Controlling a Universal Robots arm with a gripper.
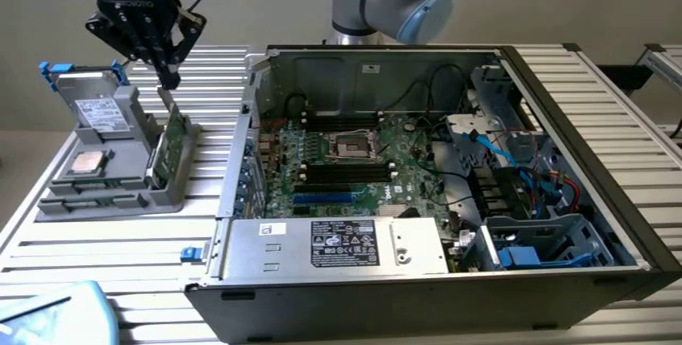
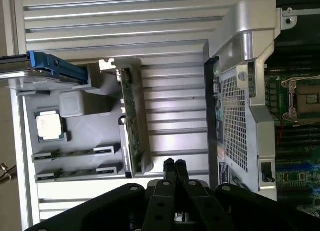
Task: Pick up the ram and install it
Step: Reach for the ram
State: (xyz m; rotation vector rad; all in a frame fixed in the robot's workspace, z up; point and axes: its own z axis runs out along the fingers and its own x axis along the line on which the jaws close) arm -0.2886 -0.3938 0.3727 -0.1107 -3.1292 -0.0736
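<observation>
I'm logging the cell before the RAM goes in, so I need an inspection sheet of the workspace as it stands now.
Surface: slatted metal table.
Job's things: ram stands on edge in the grey holder, not yet lifted; open computer case with its motherboard exposed.
Clutter: processor chip and blue-framed drive on the same holder; pale blue object at the table's edge.
Grippers: gripper shut, empty, up near a bracketed card in the holder, not touching it.
Cables: blue, red and black wires inside the case.
Surroundings: plain wall; robot arm parts behind the case, metal frame at the right edge.
</observation>
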